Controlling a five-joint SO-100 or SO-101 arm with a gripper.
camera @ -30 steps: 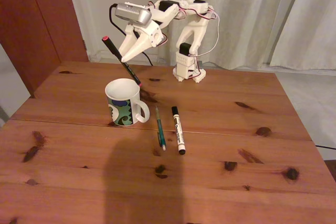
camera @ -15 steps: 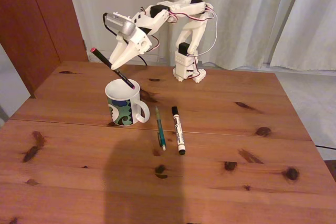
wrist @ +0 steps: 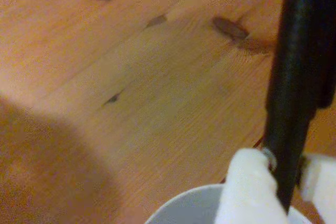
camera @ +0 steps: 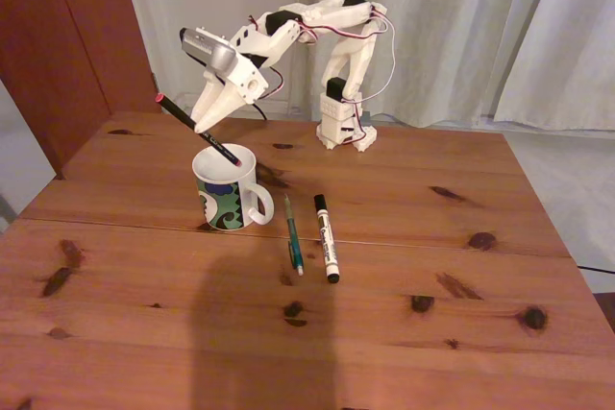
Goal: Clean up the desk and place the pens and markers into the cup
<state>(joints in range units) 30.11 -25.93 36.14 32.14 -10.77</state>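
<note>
Knotty wooden desk (camera: pixel 404 237), glossy ceramic cup (camera: pixel 227 201), white plastic pincer (camera: pixel 204 126)

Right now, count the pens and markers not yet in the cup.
3. The black pen is held by the end effector, tilted over the cup. The teal pen and the white marker lie on the desk right of it.

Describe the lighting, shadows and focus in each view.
Fixed view: warm, dim light, sharp enough; a broad dark shadow covers the near desk. Wrist view: soft and blurred; the black pen and cup rim are fuzzy, with a shadow at lower left.
</note>
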